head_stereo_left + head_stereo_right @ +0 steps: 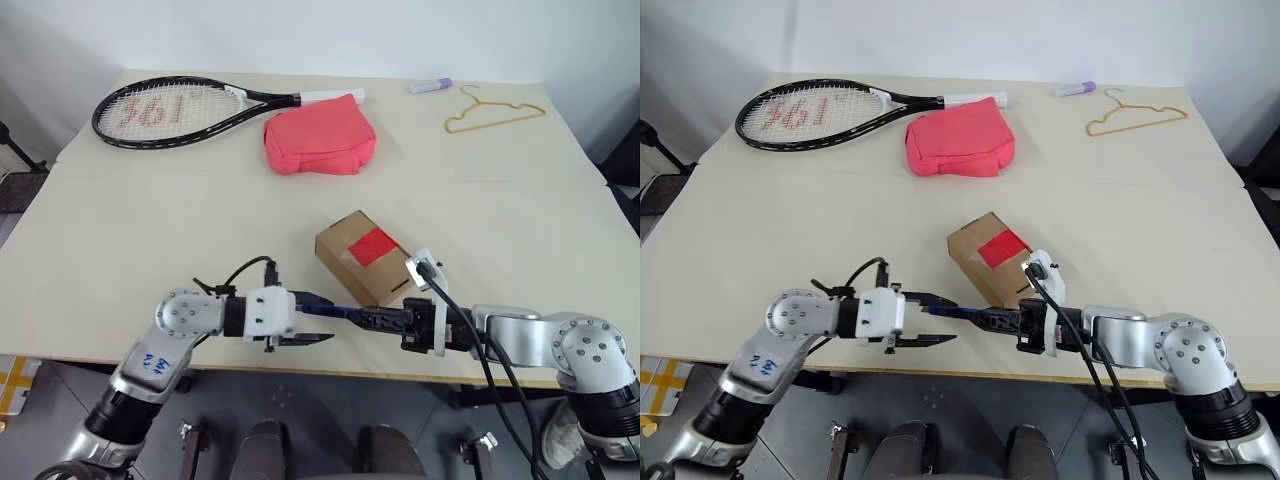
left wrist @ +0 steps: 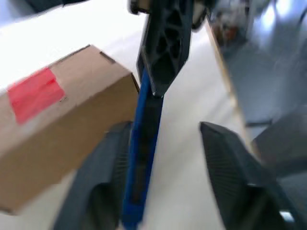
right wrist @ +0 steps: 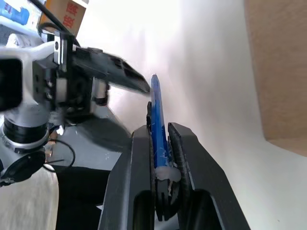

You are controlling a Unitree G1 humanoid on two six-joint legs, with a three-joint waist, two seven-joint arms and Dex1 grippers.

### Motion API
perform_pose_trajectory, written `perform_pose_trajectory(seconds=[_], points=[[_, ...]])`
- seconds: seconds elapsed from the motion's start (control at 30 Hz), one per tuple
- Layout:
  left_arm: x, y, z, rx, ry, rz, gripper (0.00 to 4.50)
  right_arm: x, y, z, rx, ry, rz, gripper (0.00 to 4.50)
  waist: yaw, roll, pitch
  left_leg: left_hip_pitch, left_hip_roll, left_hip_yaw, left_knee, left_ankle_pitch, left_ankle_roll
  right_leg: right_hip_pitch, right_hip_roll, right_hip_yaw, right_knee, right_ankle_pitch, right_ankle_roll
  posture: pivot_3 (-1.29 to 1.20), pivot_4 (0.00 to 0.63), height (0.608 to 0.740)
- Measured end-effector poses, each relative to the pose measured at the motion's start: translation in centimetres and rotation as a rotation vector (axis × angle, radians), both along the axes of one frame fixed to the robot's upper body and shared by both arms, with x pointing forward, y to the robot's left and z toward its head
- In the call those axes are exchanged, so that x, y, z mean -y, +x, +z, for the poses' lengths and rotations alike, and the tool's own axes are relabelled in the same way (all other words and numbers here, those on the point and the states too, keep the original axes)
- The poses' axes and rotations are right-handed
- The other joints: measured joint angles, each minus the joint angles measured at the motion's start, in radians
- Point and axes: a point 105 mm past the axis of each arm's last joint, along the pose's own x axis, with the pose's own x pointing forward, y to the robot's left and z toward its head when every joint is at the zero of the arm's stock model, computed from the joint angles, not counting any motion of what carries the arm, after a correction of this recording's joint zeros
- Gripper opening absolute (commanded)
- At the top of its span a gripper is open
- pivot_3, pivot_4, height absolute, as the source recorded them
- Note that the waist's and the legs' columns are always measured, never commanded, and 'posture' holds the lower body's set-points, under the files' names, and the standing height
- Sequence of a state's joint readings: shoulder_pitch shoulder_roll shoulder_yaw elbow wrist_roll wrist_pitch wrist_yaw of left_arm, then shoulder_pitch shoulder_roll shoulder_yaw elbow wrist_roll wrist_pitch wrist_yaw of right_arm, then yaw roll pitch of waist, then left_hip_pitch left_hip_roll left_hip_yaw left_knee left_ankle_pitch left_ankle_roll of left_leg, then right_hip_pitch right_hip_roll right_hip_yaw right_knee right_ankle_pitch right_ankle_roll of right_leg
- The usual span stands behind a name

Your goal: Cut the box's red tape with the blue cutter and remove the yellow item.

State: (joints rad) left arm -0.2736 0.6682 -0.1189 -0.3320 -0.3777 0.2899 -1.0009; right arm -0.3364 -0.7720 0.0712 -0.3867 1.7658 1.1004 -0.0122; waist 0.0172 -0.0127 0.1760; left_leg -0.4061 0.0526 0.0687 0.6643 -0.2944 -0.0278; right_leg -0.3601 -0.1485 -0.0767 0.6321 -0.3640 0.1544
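Note:
The brown cardboard box (image 1: 352,268) sits on the table near the front edge, with the red tape (image 1: 375,245) across its top flaps. Just in front of it, the blue cutter (image 1: 335,311) hangs level between my two grippers. My right gripper (image 1: 372,319) is shut on one end of the cutter (image 3: 157,115). My left gripper (image 1: 322,320) is open around the other end, its fingers (image 2: 230,163) apart, and the cutter (image 2: 144,143) lies close to one of them. The yellow item is in view.
A tennis racket (image 1: 170,108) lies at the back left, a pink-red fabric pouch (image 1: 318,137) behind the box. At the back right are a lilac marker (image 1: 430,86) and a gold wire hanger (image 1: 493,115). The table's front edge (image 1: 330,372) runs just under both grippers.

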Motion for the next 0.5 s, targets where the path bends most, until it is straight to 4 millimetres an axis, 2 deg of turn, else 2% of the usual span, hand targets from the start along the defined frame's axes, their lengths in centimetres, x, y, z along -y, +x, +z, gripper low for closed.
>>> perform_pose_trajectory(seconds=[0.13,0.27,0.3,0.37,0.43,0.5], points=[[-4.8,1.7,2.8,-0.144,-0.096,0.198,2.56,0.9,-1.2,1.3,0.082,-0.050,0.066,0.15,0.001,0.000,0.000,0.000,0.000,0.000,0.000,0.000,0.000,0.001,0.000,0.000,-0.001,0.000,0.000,0.00,0.150,0.740],[-9.5,4.1,5.0,-0.216,-0.218,0.380,1.73,2.4,-2.0,2.5,0.147,-0.106,0.081,0.15,0.009,0.000,0.000,0.000,-0.001,0.000,0.000,0.000,0.001,0.001,0.000,-0.001,-0.003,0.000,0.000,0.00,0.150,0.740],[-9.9,4.4,5.1,-0.221,-0.233,0.398,1.39,2.9,-2.0,2.8,0.158,-0.123,0.073,0.15,0.009,-0.001,0.000,0.000,-0.001,0.001,0.000,-0.001,0.001,0.002,0.000,0.000,-0.004,0.000,0.001,0.00,0.150,0.740],[-9.1,4.8,4.8,-0.236,-0.251,0.376,0.76,4.0,-1.9,3.9,0.195,-0.166,0.058,0.15,0.011,-0.001,0.001,-0.001,-0.002,0.001,0.000,-0.001,0.001,0.001,-0.001,0.000,-0.005,0.001,0.001,0.00,0.150,0.740],[-6.5,5.2,4.6,-0.256,-0.283,0.294,0.12,5.5,-1.3,6.3,0.275,-0.224,0.027,0.15,0.017,-0.002,0.002,-0.001,-0.002,0.001,0.001,-0.001,0.001,0.002,-0.001,0.000,-0.005,0.001,0.002,0.00,0.150,0.740],[-3.9,5.3,4.2,-0.280,-0.288,0.216,0.00,6.5,-0.7,9.0,0.360,-0.254,0.003,0.15,0.012,-0.003,0.002,-0.001,-0.002,0.001,0.000,-0.001,0.001,0.002,-0.001,0.000,-0.005,0.001,0.002,0.00,0.150,0.740]])
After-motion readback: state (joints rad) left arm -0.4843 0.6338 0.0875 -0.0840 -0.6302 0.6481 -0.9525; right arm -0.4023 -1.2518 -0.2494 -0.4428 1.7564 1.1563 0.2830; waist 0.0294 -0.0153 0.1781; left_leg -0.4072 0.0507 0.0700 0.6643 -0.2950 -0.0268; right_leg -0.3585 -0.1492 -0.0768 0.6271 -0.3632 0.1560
